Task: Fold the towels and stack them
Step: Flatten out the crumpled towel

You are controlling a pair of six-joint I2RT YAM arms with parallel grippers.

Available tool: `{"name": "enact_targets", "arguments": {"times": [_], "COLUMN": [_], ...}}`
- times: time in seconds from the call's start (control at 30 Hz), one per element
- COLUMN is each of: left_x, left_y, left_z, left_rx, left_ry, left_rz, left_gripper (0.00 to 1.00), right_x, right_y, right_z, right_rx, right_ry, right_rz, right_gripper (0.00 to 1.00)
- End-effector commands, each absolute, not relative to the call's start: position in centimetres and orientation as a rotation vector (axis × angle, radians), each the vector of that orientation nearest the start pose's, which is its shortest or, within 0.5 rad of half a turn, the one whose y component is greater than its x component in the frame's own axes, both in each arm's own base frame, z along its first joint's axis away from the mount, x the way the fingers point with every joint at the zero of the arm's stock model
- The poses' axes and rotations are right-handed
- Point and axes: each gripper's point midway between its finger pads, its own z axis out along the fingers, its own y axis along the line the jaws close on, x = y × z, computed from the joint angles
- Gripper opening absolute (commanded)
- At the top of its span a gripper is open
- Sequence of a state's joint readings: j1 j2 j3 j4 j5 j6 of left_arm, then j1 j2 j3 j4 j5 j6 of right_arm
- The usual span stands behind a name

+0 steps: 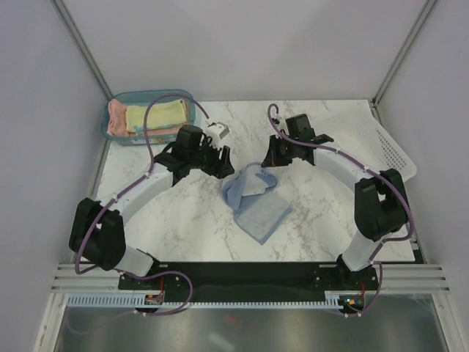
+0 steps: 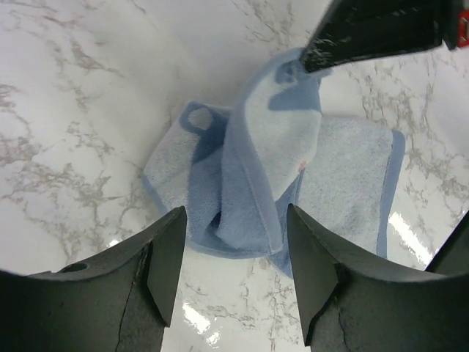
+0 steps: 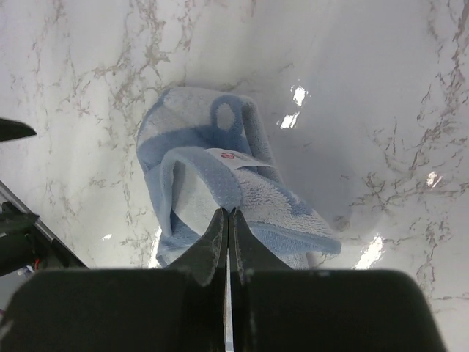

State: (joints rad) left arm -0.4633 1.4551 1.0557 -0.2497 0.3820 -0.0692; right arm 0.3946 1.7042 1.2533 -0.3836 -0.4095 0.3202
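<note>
Right gripper (image 3: 228,214), clamped on a lifted edge of the light blue towel (image 3: 194,143) at the centre of the table (image 1: 176,216), seems mid-fold; left gripper (image 2: 234,214) hovers part open at the towel's eleven o'clock. Next, lower the left gripper to grip the towel too.

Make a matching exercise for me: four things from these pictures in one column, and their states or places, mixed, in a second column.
1 left gripper
2 right gripper
3 blue towel
4 bin

a holds a pink towel and a yellow towel
b open
c shut on cloth
d crumpled, one edge lifted

Pairs: 1-b, 2-c, 3-d, 4-a
</note>
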Motion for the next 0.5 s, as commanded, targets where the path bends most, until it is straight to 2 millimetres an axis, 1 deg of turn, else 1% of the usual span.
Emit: {"name": "enact_targets", "arguments": {"times": [0.0, 0.03, 0.07, 0.1, 0.13, 0.17, 0.2, 0.23, 0.27, 0.3, 0.33, 0.37, 0.4, 0.43, 0.47], "left_x": [32.5, 33.0, 31.8, 31.3, 31.7, 30.4, 30.0, 30.4, 29.1, 28.8, 29.3, 28.9, 28.9, 29.1, 28.9], "left_y": [-26.6, -26.1, -27.0, -27.2, -27.0, -27.4, -27.5, -27.2, -27.7, -27.7, -26.9, -27.3, -27.3, -26.8, -27.1], "left_z": [16.2, 15.5, 14.4, 14.0, 14.5, 13.2, 12.9, 13.0, 11.9, 11.4, 11.0, 9.9, 9.6, 9.5, 9.3], "left_rx": [0.879, 0.867, 0.903, 0.905, 0.859, 0.876, 0.85, 0.805, 0.827, 0.82, 0.784, 0.807, 0.763, 0.734, 0.728], "left_ry": [2.046, 2.062, 2.07, 2.071, 2.043, 2.056, 2.056, 2.036, 2.039, 2.042, 2.042, 2.05, 2.066, 2.065, 2.062], "left_rz": [-0.651, -0.557, -0.533, -0.508, -0.444, -0.418, -0.403, -0.343, -0.319, -0.284, -0.181, -0.124, -0.096, -0.034, -0.014], "left_gripper": [0.65, 0.65, 0.66, 0.66, 0.66, 0.66, 0.66, 0.67, 0.67, 0.68, 0.68, 0.69, 0.7, 0.7, 0.7], "right_x": [37.6, 37.8, 37.9, 38.0, 38.1, 38.2, 38.2, 38.1, 38.0, 38.0, 38.0, 37.9, 37.9, 37.9, 37.7], "right_y": [25.2, 25.0, 25.0, 25.2, 25.2, 25.2, 25.2, 25.2, 25.2, 25.3, 25.2, 25.1, 25.1, 25.1, 25.1], "right_z": [14.7, 14.5, 14.5, 14.6, 14.5, 14.3, 14.4, 14.4, 14.2, 14.3, 14.3, 14.0, 14.0, 14.0, 13.7], "right_rx": [-0.275, -0.265, -0.259, -0.263, -0.262, -0.259, -0.256, -0.258, -0.257, -0.259, -0.256, -0.252, -0.249, -0.244, -0.242], "right_ry": [2.404, 2.406, 2.403, 2.394, 2.393, 2.395, 2.393, 2.39, 2.393, 2.383, 2.38, 2.385, 2.381, 2.381, 2.384], "right_rz": [0.921, 0.927, 0.933, 0.941, 0.944, 0.946, 0.951, 0.959, 0.961, 0.966, 0.969, 0.97, 0.975, 0.98, 0.985], "right_gripper": [0.0, 0.0, 0.0, 0.0, 0.0, 0.0, 0.0, 0.0, 0.0, 0.0, 0.0, 0.0, 0.0, 0.0, 0.0]}}
